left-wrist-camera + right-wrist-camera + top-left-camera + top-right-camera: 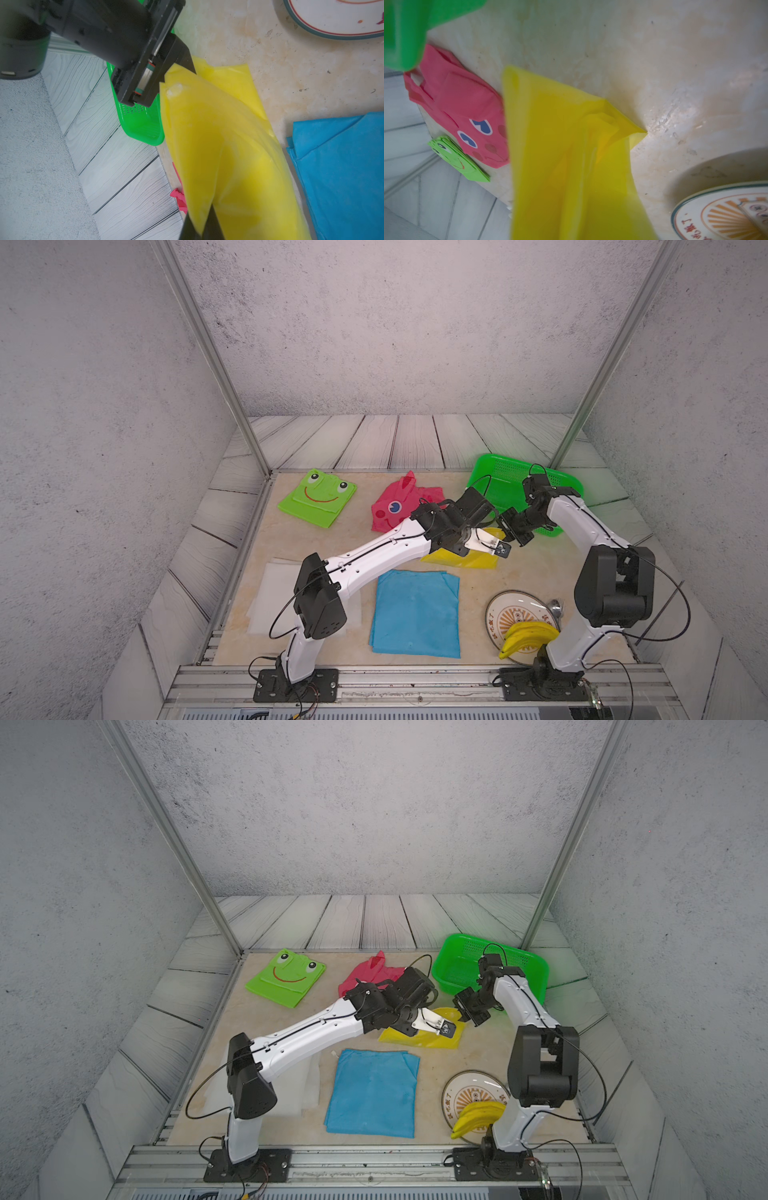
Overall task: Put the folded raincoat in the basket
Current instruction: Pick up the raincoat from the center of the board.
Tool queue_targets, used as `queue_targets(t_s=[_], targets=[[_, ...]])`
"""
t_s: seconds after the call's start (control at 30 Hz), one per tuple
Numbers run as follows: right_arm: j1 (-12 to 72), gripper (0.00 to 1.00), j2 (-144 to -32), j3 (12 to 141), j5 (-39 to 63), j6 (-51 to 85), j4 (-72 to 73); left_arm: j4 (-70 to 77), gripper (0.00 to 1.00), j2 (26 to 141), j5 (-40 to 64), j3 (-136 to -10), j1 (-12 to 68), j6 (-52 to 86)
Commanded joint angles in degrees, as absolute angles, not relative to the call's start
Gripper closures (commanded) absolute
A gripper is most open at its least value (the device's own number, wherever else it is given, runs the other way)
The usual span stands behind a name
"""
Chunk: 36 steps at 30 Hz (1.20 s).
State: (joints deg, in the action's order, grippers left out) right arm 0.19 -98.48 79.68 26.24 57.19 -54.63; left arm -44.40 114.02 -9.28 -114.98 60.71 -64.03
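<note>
The left end effector (502, 549) is clamped shut on one end of the yellow raincoat (461, 561). Its raised edge runs across to the right end effector (512, 531), also pinched shut on it, and the rest sags to the worktop (519, 580) below both. The basket (486, 459) stands just beyond the right end effector, the nearer one, so I judge the carry should go outward and rightward.

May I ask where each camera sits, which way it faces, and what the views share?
Top views: high behind the arm bases, looking down over the table; left arm and right arm show.
Left wrist: looks along the left gripper at the yellow raincoat; right gripper pinches its corner.
Right wrist: looks across that raincoat toward the pink raincoat; no robot part shows.
Shared: both wrist views show the plate.
</note>
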Motion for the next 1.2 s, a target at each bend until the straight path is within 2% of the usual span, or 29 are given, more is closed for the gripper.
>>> queue_targets(t_s=[0.0, 0.1, 0.23, 0.33, 0.37, 0.4, 0.47, 0.5, 0.6, 0.8, 0.9, 1.17], targets=[[0.2, 1.0, -95.2, 78.9, 26.9, 58.2, -55.5, -42.3, 1.0, 112.7, -11.2, -114.6, 59.9, -62.6], [0.1, 1.0, -93.5, 78.8, 25.7, 59.2, -55.7, -42.3, 1.0, 113.1, -13.1, -115.6, 59.4, -59.3], [0.1, 1.0, -91.6, 79.5, 25.3, 60.4, -55.9, -51.0, 0.97, 113.4, -9.1, -120.1, 58.7, -54.9], [0.1, 1.0, -90.7, 80.5, 23.6, 60.8, -56.5, -53.2, 1.0, 112.6, -5.9, -121.0, 58.2, -52.7], [0.2, 0.95, -90.6, 81.1, 22.7, 60.8, -57.3, -53.4, 1.0, 112.4, -5.2, -121.0, 58.1, -52.4], [0.0, 0.84, -90.5, 81.2, 21.8, 60.8, -57.9, -53.5, 1.0, 112.3, -5.1, -120.9, 58.1, -52.4], [0.1, 0.55, -90.0, 80.4, 21.7, 61.3, -57.3, -51.6, 1.0, 112.5, -7.0, -120.0, 58.1, -52.2], [0.1, 0.45, -89.7, 79.8, 22.1, 61.7, -56.8, -49.6, 1.0, 112.7, -8.7, -119.3, 58.1, -51.8], [0.2, 0.29, -89.2, 78.8, 24.0, 61.7, -56.1, -45.8, 1.0, 113.8, -12.6, -119.2, 57.8, -51.1], [2.5, 0.08, -87.5, 78.7, 25.2, 64.3, -57.6, -43.5, 1.0, 116.1, -16.0, -123.1, 57.2, -48.4], [3.9, 0.0, -86.7, 77.9, 27.5, 68.1, -56.1, -43.0, 1.0, 116.2, -16.1, -123.2, 57.3, -48.3], [6.7, 0.0, -86.6, 77.3, 28.0, 77.4, -51.3, -44.0, 1.0, 116.3, -15.2, -123.0, 57.4, -47.9]])
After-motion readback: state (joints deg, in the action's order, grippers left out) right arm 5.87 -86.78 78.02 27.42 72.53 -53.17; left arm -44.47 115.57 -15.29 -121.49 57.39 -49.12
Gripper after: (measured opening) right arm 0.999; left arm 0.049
